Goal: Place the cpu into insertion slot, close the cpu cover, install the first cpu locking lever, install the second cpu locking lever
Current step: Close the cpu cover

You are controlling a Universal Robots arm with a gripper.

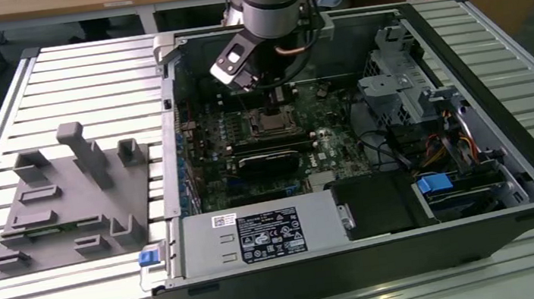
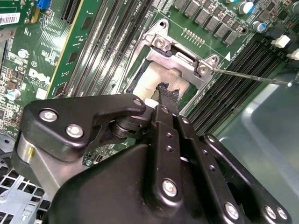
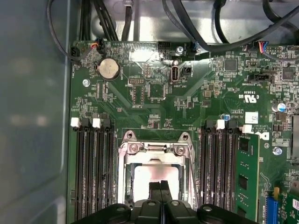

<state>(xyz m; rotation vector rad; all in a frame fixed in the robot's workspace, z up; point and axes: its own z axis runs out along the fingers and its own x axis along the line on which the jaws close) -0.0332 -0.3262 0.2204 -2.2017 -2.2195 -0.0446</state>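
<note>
**Q:** Exterior view: where was the claw?
**A:** My claw hung inside the opened computer case, its tips directly above the insertion slot. A grey fixture block lay well apart from the claw, outside the case.

**Q:** Second wrist view: finger state?
**A:** Narrow. My fingers were pressed together with nothing between them. Their tips stood at the dull silver top of the cpu, seated in the slot; I could not confirm contact. The cpu cover lay flat around the cpu, just beyond the tips. A thin metal lever ran off from the cover's corner, apart from the claw.

**Q:** First wrist view?
**A:** Same reading. The tips sat over the cpu's middle, and memory slots flanked the claw on both sides.
</note>
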